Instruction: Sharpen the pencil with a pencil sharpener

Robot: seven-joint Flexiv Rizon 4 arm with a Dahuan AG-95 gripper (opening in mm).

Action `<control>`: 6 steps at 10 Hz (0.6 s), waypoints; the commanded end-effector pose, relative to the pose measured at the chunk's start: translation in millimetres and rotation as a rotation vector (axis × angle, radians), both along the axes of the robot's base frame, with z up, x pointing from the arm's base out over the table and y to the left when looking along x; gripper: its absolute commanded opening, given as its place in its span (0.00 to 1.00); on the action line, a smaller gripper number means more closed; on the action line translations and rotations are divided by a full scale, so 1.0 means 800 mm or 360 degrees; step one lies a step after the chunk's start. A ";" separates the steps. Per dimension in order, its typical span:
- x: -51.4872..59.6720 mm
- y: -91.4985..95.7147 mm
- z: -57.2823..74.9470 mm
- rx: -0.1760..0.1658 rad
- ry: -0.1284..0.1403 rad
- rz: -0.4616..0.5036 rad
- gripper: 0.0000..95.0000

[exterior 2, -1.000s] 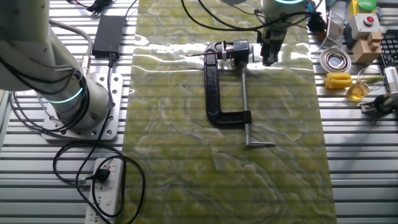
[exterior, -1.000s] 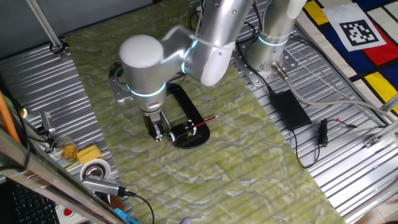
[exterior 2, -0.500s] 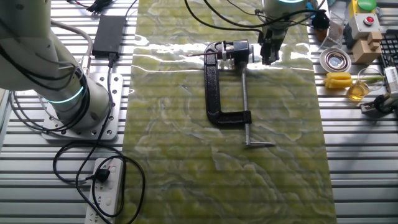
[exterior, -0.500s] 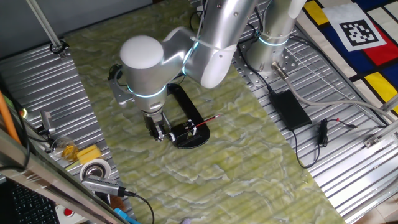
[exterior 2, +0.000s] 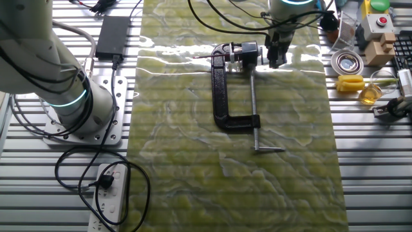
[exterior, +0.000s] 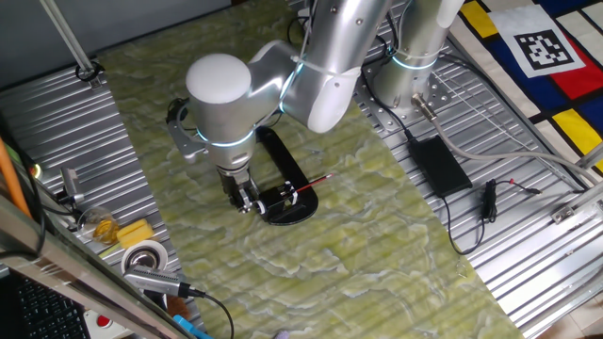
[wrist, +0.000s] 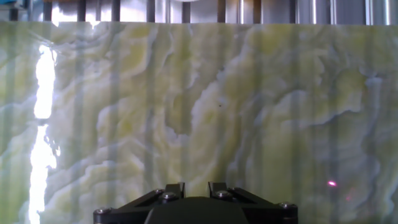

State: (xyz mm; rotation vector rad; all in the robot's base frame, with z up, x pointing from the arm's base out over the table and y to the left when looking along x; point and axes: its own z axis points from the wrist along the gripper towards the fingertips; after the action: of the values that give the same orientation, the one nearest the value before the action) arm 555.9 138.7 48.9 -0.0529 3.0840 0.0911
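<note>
The hand [exterior: 244,201] hangs low over the green-yellow marbled mat [exterior: 377,245] on the desk, just left of the pencil sharpener [exterior: 287,202] in one fixed view. Its fingers look close together w/ nothing seen between them, but how far apart they are can't be told; the hand view shows only the black finger bases [wrist: 189,194] above bare mat [wrist: 205,99].

The sharpener sits on the mat: black oval base, black C-shaped frame [exterior 2: 222,93] w/ a silver rod [exterior 2: 253,96] running alongside it, small white parts at the end nearest the hand [exterior 2: 275,55]. The red pencil [exterior: 313,184] lies tilted across the oval base, one end at the sharpener's white parts, other end sticking out over the mat to the right. In the other fixed view only a thin reddish line shows at the sharpener's top [exterior 2: 205,58].

Containers: off the mat, on the ribbed metal desk [exterior: 85,122], a small clear jar holding yellow liquid [exterior 2: 369,94] stands beside a yellow block [exterior 2: 351,83]; a tape roll [exterior 2: 346,62] lies nearby. What else the jar holds can't be told.

A flat black power brick [exterior: 437,162] lies right of the mat near the arm's base [exterior: 410,80]; a white power strip [exterior 2: 108,196] w/ black cable sits at the same side.
</note>
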 end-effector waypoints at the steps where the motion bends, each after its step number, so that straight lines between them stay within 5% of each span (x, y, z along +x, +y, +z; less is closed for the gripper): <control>1: 0.000 0.001 -0.002 -0.0003 -0.0004 0.0003 0.20; 6: -0.001 0.001 -0.004 0.0000 0.0019 -0.0006 0.20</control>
State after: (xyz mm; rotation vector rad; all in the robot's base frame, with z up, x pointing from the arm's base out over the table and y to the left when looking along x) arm 555.3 139.5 45.7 -0.0481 3.0982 0.0938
